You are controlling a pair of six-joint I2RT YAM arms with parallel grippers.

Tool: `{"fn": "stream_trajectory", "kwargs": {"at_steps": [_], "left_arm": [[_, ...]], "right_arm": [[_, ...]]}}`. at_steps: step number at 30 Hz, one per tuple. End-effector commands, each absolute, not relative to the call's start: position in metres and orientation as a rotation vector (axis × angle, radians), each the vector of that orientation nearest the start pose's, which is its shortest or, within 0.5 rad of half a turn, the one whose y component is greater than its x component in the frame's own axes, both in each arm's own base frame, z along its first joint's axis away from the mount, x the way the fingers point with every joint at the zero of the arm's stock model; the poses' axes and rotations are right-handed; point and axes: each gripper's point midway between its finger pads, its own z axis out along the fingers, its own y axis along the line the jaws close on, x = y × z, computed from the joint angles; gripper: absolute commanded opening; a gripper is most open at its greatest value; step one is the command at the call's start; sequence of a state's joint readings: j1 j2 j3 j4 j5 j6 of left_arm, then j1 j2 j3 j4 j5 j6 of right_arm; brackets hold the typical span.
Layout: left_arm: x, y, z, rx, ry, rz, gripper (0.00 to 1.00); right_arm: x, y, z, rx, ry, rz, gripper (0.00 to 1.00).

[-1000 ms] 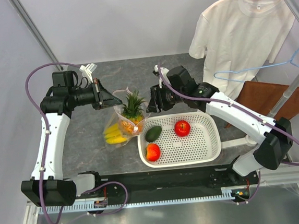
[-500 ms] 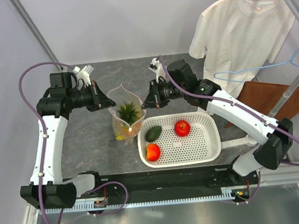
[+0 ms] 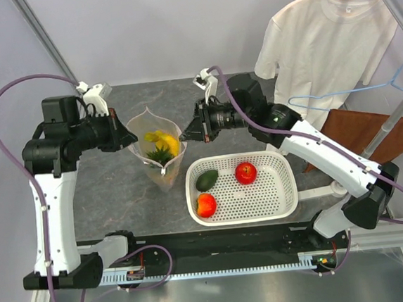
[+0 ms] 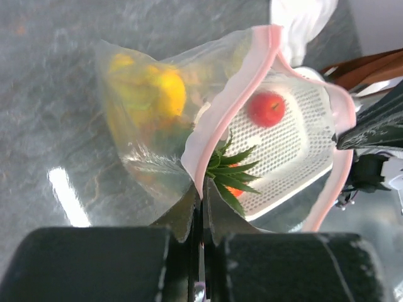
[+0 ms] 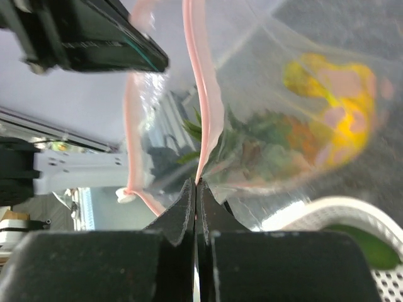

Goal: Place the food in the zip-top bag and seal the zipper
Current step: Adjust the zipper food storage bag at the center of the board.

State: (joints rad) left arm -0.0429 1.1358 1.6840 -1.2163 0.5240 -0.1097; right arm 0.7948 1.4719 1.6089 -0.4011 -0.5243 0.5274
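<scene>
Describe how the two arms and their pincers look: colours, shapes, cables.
The left arm and right arm have white, rounded links joined by black motor housings. A purple cable runs along each arm. The left pincer and right pincer are black, with two flat fingers tapering to a thin tip.

white basket (image 3: 272, 195) on grey table (image 3: 113, 190); white t-shirt (image 3: 322, 41) hanging at right.

The left arm (image 3: 47, 207) and right arm (image 3: 329, 157) match: smooth white shell links joined by chunky black joint housings. A thin purple cable (image 3: 40, 76) loops loosely along each, from base to wrist. The left gripper (image 3: 131, 137) and right gripper (image 3: 184, 133) are black, with flat, tapered fingers (image 4: 182, 217).
</scene>
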Motion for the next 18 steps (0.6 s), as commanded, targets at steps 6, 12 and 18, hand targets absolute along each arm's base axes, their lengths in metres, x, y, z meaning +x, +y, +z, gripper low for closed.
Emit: {"fn": "stream_trajectory", "kwargs": {"at_steps": [6, 12, 18], "left_arm": [[0.239, -0.099, 0.300, 0.220, 2.421, -0.668, 0.02], [0.244, -0.105, 0.297, 0.197, 2.406, -0.713, 0.02], [0.246, -0.110, 0.291, 0.202, 2.422, -0.760, 0.02]], "right_arm": [[0.256, 0.373, 0.320, -0.628, 2.041, 1.193, 0.00], [0.266, 0.347, 0.327, -0.681, 2.004, 1.065, 0.28], [0.275, 0.277, 0.306, -0.739, 2.014, 0.849, 0.88]]}}
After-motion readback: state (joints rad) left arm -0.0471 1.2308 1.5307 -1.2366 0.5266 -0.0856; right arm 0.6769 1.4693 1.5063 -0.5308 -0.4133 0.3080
